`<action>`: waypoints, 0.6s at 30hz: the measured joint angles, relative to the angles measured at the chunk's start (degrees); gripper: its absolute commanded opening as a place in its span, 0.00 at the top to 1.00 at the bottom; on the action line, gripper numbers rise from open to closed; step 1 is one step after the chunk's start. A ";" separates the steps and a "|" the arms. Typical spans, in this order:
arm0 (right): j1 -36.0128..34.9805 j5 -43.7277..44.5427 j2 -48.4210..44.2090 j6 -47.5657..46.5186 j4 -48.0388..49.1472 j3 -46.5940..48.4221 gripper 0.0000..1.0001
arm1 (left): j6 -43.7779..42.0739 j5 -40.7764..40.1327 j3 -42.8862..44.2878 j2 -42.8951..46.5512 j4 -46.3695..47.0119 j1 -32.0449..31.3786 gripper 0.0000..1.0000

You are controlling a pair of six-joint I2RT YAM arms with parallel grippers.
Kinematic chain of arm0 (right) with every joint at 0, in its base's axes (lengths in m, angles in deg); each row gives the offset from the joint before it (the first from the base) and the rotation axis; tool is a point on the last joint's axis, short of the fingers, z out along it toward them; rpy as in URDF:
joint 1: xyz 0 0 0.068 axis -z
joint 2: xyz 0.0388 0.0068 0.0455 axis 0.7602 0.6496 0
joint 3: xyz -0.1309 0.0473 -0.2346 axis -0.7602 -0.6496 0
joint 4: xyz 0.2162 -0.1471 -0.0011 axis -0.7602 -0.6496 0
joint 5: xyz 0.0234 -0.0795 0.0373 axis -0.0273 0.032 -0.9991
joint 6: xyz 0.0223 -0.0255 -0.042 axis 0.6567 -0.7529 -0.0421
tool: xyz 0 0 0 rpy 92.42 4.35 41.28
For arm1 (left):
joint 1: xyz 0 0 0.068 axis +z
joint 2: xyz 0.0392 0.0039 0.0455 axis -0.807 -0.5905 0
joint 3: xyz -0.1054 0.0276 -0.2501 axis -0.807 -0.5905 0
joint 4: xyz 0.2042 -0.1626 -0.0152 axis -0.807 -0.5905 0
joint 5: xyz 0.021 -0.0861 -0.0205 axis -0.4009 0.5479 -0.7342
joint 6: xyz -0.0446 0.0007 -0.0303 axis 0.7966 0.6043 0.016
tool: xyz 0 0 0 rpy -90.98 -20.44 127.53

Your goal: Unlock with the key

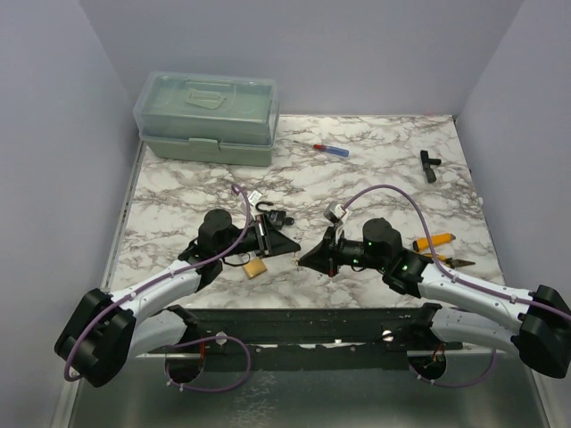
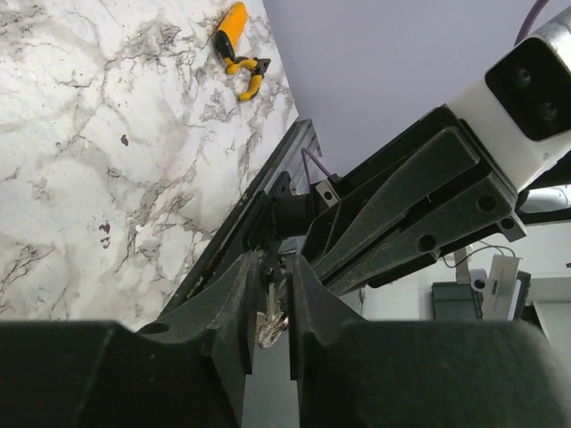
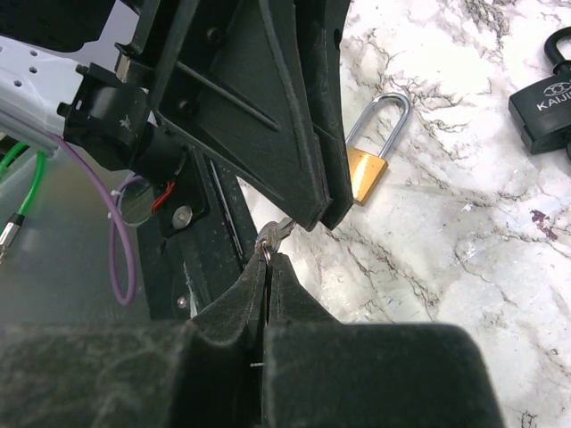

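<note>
Marble table (image 1: 375, 169) carries both arms, meeting mid-surface. The left gripper (image 2: 272, 267) is narrow around the key (image 2: 268, 325), its pinch unclear; the right gripper (image 3: 269, 259) is clamped on the key's ring end. The brass padlock (image 3: 366, 174) lies flat just beside them. Seat the left pinch squarely before the right lets go.

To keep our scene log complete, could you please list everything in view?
toolbox: one, pale green, far left
screwdriver: one, red and blue, right of toolbox
T-shaped part: one, black, far right
black padlock: one, centre
brass padlock: one, silver shackle, under left gripper
yellow-handled tools: two, beside right arm
key: one, silver, between both grippers
table: one, white marble
left gripper: black, fingers either side of key
right gripper: black, shut on key
</note>
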 measured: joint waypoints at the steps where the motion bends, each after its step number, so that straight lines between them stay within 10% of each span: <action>1: 0.00 -0.07 0.00 0.00 0.00 -0.02 1.00 | 0.04 0.00 -0.09 -0.15 0.04 -0.04 0.91; 7: 0.00 -0.04 0.00 0.02 -0.04 -0.02 0.99 | 0.28 0.07 -0.20 -0.55 0.85 -0.37 1.00; 18: -0.02 4.76 0.83 3.15 -4.09 1.51 0.30 | 1.03 -4.31 -1.44 2.49 -0.04 -0.42 1.00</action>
